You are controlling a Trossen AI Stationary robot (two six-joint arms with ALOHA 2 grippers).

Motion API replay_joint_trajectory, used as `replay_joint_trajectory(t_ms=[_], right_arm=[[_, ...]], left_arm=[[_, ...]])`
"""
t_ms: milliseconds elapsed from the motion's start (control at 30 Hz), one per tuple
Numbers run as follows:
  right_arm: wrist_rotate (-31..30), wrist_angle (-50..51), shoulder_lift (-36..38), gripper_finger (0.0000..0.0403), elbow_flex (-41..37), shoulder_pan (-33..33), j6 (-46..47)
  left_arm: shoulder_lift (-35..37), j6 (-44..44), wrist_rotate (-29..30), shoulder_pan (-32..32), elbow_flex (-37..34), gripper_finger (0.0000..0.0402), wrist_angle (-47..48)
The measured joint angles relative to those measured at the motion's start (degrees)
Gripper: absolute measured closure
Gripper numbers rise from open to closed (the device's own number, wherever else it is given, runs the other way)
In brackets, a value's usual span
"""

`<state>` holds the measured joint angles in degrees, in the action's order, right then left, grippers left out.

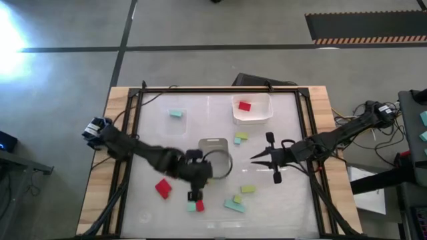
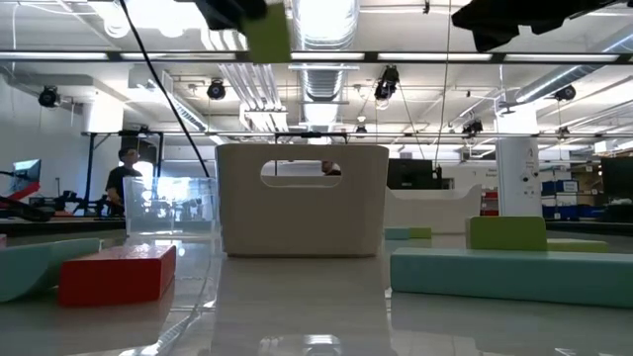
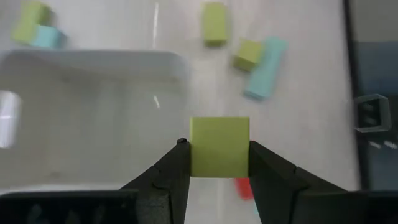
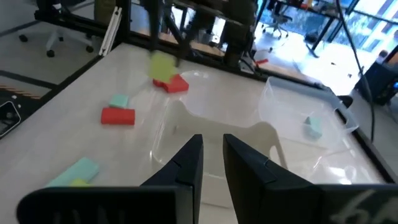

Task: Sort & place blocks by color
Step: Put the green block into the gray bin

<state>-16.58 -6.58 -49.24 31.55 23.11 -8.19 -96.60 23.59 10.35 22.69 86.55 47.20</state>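
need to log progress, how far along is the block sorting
Early. Done: one red block in the far right container and one teal block in the far left one. In hand: the left gripper holds a yellow-green block by the middle container. Left: several blocks loose on the table.

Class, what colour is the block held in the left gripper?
Yellow-green block, clearest in the left wrist view.

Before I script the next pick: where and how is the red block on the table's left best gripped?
Take the red block across two opposite side faces, coming straight down from above. It lies flat and is turned diagonally to the edges of the table, so the wrist should probably rotate to match. Another red block lies against it, so one long side is blocked for the fingers.
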Motion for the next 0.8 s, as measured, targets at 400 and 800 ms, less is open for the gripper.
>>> replay_joint_trajectory(t_ms=[400, 800], right_arm=[[0.01, 6.47, 5.06, 0.0351, 0.00, 0.00, 1.09], [0.00, 6.77, 4.56, 0.0351, -0.18, -0.02, 0.95]], left_arm=[[-0.42, -13.83, -1.90, -14.15, 0.10, 0.0281, -2.52], [-0.42, -18.42, -5.66, -20.66, -7.65, 0.0281, -11.80]])
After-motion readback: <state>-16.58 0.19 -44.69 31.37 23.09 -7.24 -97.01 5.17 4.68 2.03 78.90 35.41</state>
